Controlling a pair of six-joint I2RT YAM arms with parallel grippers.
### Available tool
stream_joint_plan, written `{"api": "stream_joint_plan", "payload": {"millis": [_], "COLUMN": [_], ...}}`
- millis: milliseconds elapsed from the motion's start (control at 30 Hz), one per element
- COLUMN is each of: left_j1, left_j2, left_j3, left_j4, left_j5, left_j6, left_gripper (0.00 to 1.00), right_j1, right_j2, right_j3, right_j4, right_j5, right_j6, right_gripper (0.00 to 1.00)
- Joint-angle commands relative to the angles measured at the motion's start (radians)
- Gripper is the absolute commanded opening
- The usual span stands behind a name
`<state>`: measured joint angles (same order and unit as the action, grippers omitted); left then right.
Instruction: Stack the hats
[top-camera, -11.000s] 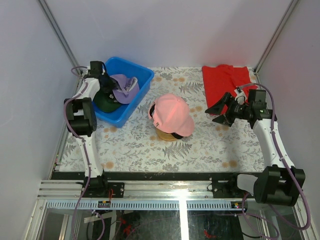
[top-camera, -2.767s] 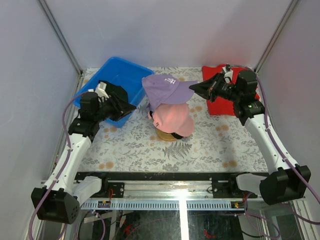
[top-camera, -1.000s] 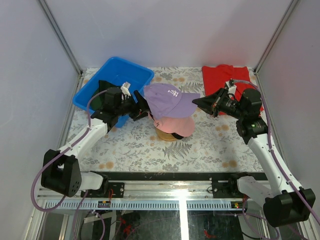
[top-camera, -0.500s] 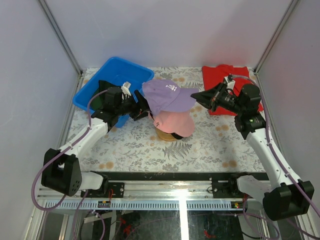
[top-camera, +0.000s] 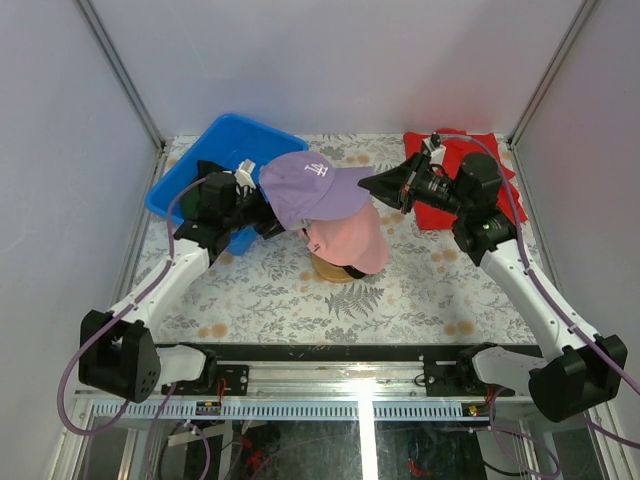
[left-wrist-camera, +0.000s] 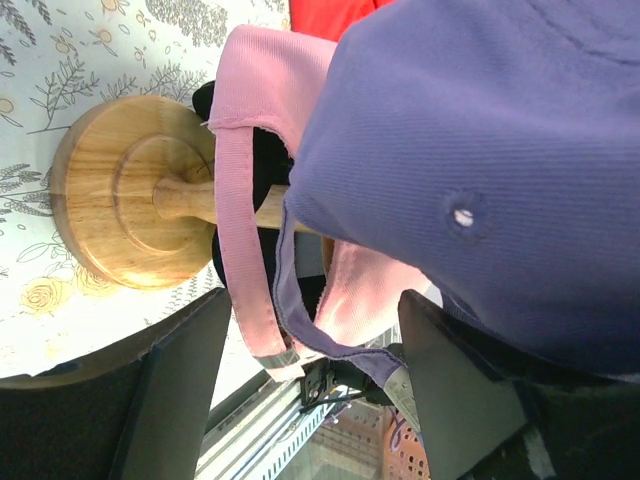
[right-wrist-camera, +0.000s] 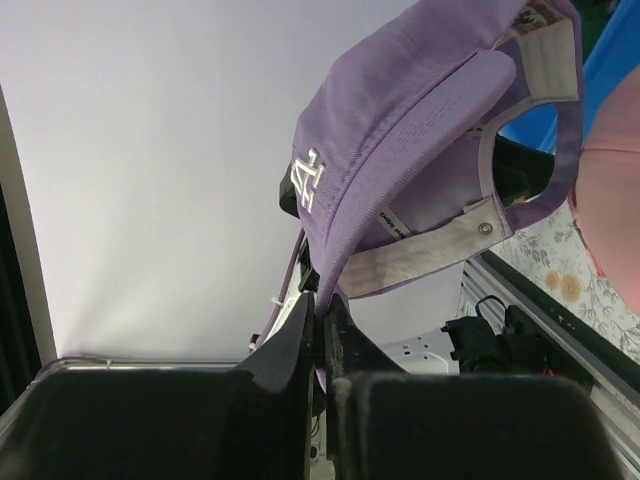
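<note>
My right gripper (top-camera: 374, 184) is shut on the brim of the lavender cap (top-camera: 305, 185), which hangs tilted just above and left of the pink cap (top-camera: 350, 236). The pink cap sits on the round wooden stand (top-camera: 335, 270), with a black cap (left-wrist-camera: 232, 205) under it. In the right wrist view the brim is pinched between my fingers (right-wrist-camera: 325, 310) and the lavender cap (right-wrist-camera: 400, 130) hangs beyond them. My left gripper (top-camera: 262, 216) is open at the cap's rear; in the left wrist view the lavender cap's (left-wrist-camera: 480, 150) back edge lies loose between the spread fingers (left-wrist-camera: 180, 390).
A blue bin (top-camera: 262, 140) stands at the back left, behind my left arm, with a dark shape in it that I cannot make out. A red cloth (top-camera: 440, 212) lies at the back right under my right arm. The table has a floral cover (top-camera: 400, 295).
The lavender cap has come out of the blue bin and is now held above the pink cap. The left gripper has moved up and to the right, to the cap's rear, and is now open.
</note>
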<state>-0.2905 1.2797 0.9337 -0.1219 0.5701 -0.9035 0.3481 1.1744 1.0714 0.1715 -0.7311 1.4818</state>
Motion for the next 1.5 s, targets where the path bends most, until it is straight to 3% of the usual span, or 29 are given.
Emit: {"api": "stream_joint_plan", "payload": {"millis": [0, 200, 600, 1467], "left_j1": [0.054, 0.115, 0.110, 0.061], "left_j2": [-0.065, -0.107, -0.052, 0.062], "left_j3": [0.023, 0.026, -0.038, -0.040], "left_j4": [-0.011, -0.108, -0.068, -0.049], "left_j5": [0.059, 0.074, 0.131, 0.093], "left_j6": [0.026, 0.105, 0.146, 0.200], "left_gripper": [0.68, 0.68, 0.67, 0.66], "right_j1": [0.008, 0.020, 0.021, 0.004], "right_j2": [0.002, 0.009, -0.054, -0.151], "right_j3": [0.061, 0.074, -0.065, -0.208], "right_j4": [0.114, 0.127, 0.164, 0.170], "right_j5": [0.010, 0.023, 0.070, 0.100], "right_j6": [0.027, 0.028, 0.024, 0.000], "right_gripper": [0.00, 0.00, 0.00, 0.00]}}
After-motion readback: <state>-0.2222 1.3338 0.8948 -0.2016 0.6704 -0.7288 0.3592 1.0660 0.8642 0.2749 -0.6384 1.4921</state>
